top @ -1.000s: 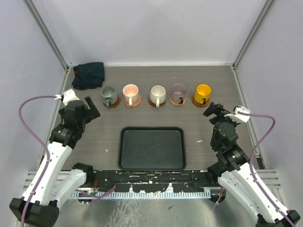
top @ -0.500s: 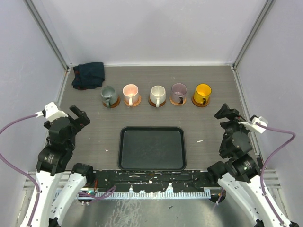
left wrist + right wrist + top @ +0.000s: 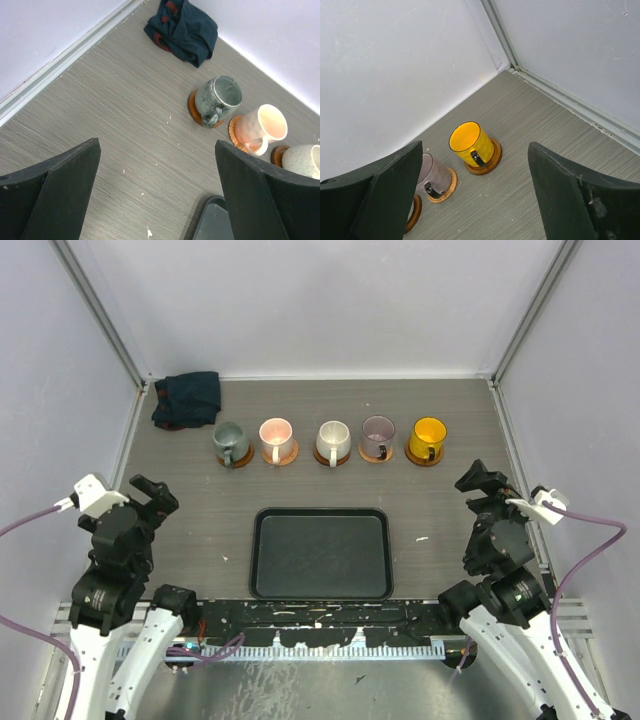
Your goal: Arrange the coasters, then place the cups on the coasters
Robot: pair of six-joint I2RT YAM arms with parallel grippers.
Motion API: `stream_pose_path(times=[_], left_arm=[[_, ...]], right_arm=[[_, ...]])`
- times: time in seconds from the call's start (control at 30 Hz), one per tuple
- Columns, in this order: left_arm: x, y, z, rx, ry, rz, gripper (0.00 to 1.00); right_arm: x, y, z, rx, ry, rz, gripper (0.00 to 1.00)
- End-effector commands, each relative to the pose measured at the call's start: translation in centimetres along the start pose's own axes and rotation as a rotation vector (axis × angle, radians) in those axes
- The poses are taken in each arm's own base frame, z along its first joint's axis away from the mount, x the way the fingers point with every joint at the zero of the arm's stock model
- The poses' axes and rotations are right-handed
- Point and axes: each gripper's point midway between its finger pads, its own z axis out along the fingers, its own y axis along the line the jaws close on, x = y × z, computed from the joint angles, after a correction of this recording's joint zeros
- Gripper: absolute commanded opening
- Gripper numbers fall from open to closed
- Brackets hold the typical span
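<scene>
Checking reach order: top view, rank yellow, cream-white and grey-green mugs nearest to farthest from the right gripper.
1. Yellow handled mug, right end of the row, nearest the right gripper.
2. Cream-white mug, middle of the row.
3. Grey-green mug, left end.

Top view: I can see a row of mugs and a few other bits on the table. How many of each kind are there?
Ceramic handled cups: 5 (grey-green, pink, cream-white, mauve, yellow)
Round brown coasters, one under each cup: 5
Black rectangular tray: 1
Dark blue crumpled cloth: 1
Total: 12
</scene>
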Motion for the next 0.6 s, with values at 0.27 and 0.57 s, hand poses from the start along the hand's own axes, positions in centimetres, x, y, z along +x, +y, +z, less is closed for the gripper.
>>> stream_pose_path(times=[0.27, 0.57], left_arm=[[-2.8, 3.8, -0.3, -0.315, -0.08, -0.144, 0.98], [-1.5, 2.9, 0.6, -0.244, -0.056, -0.093, 0.98]], right_arm=[[0.1, 0.5, 0.4, 0.005, 0.001, 0.001, 0.9], [0.0, 0.3, 0.4, 0.011, -0.002, -0.004, 0.9]])
